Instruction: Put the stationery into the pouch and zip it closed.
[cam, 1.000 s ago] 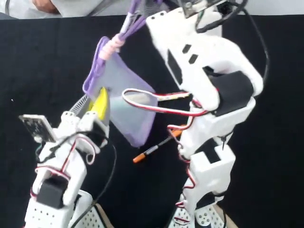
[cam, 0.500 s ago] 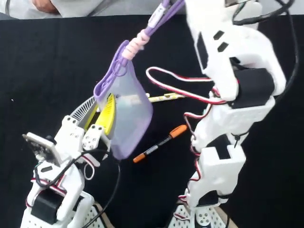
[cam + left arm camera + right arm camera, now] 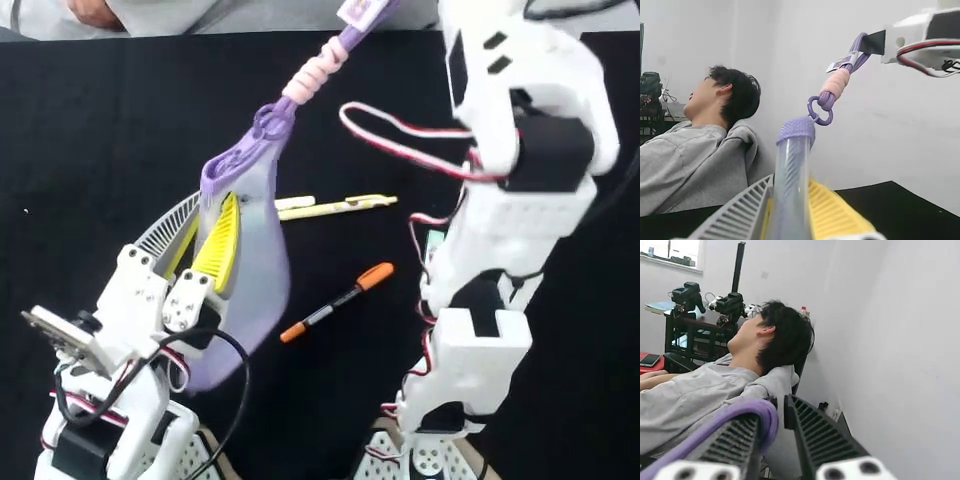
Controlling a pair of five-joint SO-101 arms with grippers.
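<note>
Purple and see-through, the pouch (image 3: 255,280) is hanging stretched between the two arms above the black table (image 3: 100,120). The left gripper (image 3: 205,210) is pinching the pouch's side just under its purple top band, with the grey and yellow fingers (image 3: 222,245) closed tight on the plastic. The right gripper (image 3: 774,412) is clamping the purple strap (image 3: 340,42) high up, its black jaws nearly together with the cord between them. A small white label (image 3: 840,62) is dangling from the strap above the pink sleeve (image 3: 318,68), but its print is too small for me to read. An orange marker (image 3: 330,305) and a yellow pen (image 3: 340,207) are lying on the table beside the pouch, outside it. Compared with a second ago, the right arm is standing further right and the strap is running shallower and tauter. The left arm is sitting higher, the pouch is looking longer and narrower, and the yellow pen is showing where the pouch was covering it. The marker is lying where it was
</note>
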